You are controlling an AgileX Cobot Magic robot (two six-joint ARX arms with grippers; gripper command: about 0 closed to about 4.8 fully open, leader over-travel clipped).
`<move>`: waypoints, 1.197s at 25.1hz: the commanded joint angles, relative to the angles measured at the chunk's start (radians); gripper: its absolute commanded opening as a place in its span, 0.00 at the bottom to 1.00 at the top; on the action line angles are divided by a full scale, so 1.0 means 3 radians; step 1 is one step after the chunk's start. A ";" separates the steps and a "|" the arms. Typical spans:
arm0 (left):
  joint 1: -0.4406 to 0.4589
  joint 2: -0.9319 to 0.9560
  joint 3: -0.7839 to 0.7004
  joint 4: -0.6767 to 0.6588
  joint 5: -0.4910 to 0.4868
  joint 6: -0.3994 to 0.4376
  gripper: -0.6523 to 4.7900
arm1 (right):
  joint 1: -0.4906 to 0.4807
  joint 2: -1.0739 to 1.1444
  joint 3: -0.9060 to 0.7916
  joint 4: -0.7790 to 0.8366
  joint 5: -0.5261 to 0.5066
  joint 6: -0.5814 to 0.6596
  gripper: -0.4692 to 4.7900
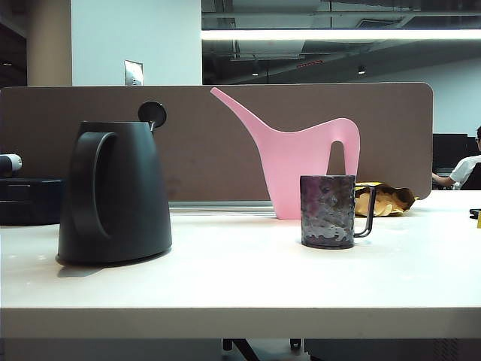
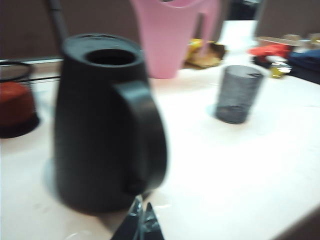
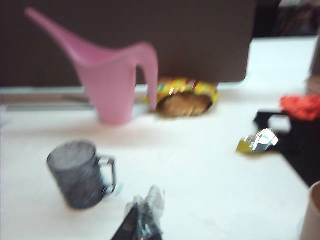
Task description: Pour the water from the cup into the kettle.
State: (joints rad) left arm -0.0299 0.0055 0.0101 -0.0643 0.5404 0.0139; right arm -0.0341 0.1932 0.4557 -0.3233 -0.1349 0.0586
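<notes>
Setting: office desk, pale table [image 1: 240,289], brown partition [image 1: 391,143] behind.
Kettle: black kettle [image 1: 114,192] upright on left side of table, loop handle facing exterior camera, lid flipped up, mouth open in left wrist view [image 2: 107,120].
Cup: dark dimpled cup [image 1: 328,211] upright on right side, well apart from kettle, wire handle pointing away from kettle; pink can [image 1: 293,162] just behind it.
Left gripper: tip [image 2: 139,225] at frame edge of its wrist view, near kettle base, fingers look pressed together, holding nothing visible; not in exterior view.
Right gripper: tip [image 3: 142,220] blurred in its wrist view, jaws closed, empty, near cup [image 3: 80,174] but apart from it; not in exterior view.
Progress: nothing done. Cup not grasped, not lifted, not tilted. Left to do, by judgement: open right jaws, take cup, carry over kettle mouth, pour.
Water level: cannot tell, cup wall too dark.
Exterior only: side-on spacing of kettle and cup, person [image 1: 467,169] at far right.
Left wrist only: kettle opening from above, red thing in wire basket [image 2: 15,102] beside kettle.
Right wrist: snack bag [image 3: 186,97] behind can [image 3: 112,75], foil wrapper [image 3: 257,141], black item [image 3: 295,142] with red thing on it.
</notes>
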 commanded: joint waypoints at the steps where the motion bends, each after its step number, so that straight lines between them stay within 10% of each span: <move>1: 0.0001 0.0003 0.0010 0.0046 0.0235 0.0013 0.11 | 0.0003 0.0458 0.0281 -0.0079 -0.0270 0.0000 0.08; 6: 0.0000 0.0004 0.0010 0.0046 0.0234 0.0013 0.11 | 0.0031 0.1199 0.0432 0.0127 -0.0632 0.0000 0.35; 11: 0.0000 0.0003 0.0010 0.0046 0.0233 0.0013 0.11 | 0.0272 0.2130 0.0431 0.0931 -0.0673 0.0001 0.87; 30: 0.0001 0.0003 0.0010 0.0045 0.0221 -0.0048 0.11 | 0.0399 0.4608 0.0427 0.3048 -0.0671 0.0356 0.87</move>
State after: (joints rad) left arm -0.0296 0.0059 0.0105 -0.0643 0.6022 0.0029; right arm 0.0841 1.5600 0.5816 0.5453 -0.3355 0.1581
